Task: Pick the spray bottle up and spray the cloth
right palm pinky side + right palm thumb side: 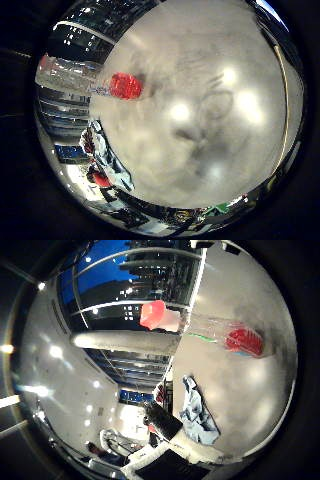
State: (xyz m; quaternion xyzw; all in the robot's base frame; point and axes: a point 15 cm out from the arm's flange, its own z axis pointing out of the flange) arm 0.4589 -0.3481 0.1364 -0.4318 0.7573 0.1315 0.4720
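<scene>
Grey tabletop (210,65) fills most of the little finger side palm view and the right part of the thumb side one. On it stands a clear spray bottle (215,330) with red liquid and a red-pink trigger head; a crumpled pale-blue cloth (197,415) lies nearby, apart. No readable print. Whether the fingers are clenched or released cannot be told.

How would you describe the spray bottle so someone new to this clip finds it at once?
Start at the wide grey table. On it a clear spray bottle stands upright, apart from the crumpled light blue cloth on the same surface. Its pink-red trigger head and red liquid at the base set it apart.
</scene>
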